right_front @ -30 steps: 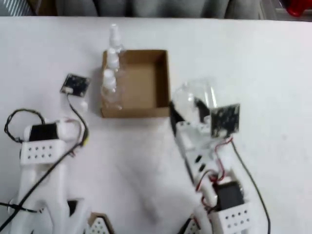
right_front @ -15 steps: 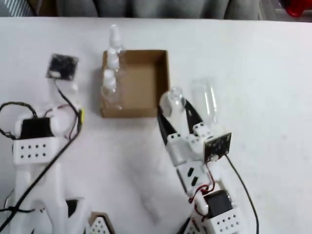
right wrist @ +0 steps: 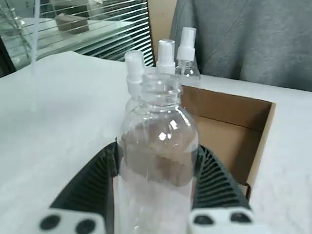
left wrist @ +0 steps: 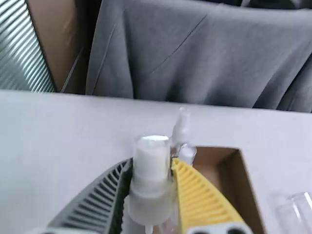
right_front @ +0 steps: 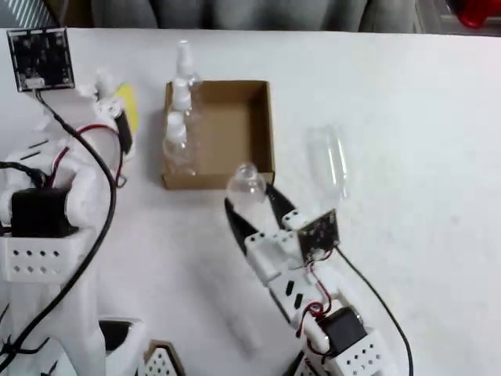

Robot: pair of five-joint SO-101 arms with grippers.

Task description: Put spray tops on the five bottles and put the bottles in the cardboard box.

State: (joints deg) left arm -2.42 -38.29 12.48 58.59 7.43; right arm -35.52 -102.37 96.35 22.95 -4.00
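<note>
left claw | clamps spray top | cardboard box beyond

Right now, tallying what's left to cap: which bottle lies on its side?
The bare bottle on the table right of the cardboard box. The three sprayer-topped bottles stand upright, and the right gripper holds a fifth bottle upright.

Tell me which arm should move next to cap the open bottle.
Probably left. The left gripper is shut on a spray top; the right gripper holds the uncapped bottle beside the cardboard box.
</note>
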